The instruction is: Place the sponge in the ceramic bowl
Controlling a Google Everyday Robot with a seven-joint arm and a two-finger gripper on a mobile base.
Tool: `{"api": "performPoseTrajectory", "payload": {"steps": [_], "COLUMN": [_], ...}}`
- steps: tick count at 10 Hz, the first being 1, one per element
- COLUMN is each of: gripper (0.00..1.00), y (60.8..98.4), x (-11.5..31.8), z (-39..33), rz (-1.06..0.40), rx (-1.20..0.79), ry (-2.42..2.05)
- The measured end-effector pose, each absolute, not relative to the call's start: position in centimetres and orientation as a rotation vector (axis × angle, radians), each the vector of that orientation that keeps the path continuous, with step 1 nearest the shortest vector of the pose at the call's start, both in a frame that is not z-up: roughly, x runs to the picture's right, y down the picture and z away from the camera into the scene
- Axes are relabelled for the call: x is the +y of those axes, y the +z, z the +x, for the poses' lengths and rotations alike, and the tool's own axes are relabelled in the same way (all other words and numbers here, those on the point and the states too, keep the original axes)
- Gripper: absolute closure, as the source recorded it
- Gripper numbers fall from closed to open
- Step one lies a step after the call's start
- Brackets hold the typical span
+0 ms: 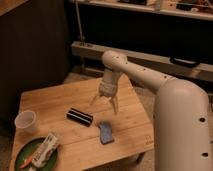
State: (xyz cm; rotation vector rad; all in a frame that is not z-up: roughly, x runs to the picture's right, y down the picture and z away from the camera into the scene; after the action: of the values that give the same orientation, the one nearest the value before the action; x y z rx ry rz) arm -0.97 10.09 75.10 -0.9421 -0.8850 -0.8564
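Blue sponge (106,132) is lying at the wide-open gripper's (105,103) six o'clock; centring above it before lowering is looking wise.

Warm light from overhead falls evenly on the wooden tabletop (60,100), while the room beyond its far edge sinks to near black. The white arm (145,75) takes the most light, and its broad near segment is almost washed out. The gripper (104,106) hangs with its fingers spread over the far right part of the tabletop, pale against the wood. Shadows are short and soft, close under the sponge (106,132) just right of the table's middle. The cup (26,121) at the left edge glows faintly.
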Motion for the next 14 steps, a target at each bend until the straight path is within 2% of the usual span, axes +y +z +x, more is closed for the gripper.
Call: {"api": "performPoseTrajectory", "payload": {"steps": [8,14], "gripper": [0.20,0.20], "y": [74.8,72.9], "x": [10.2,11.7], "z": [-1.0,0.9], "rz": [-0.923,-0.574], "rx": [-0.866,-0.879], "ry": [-0.890,-1.261]}}
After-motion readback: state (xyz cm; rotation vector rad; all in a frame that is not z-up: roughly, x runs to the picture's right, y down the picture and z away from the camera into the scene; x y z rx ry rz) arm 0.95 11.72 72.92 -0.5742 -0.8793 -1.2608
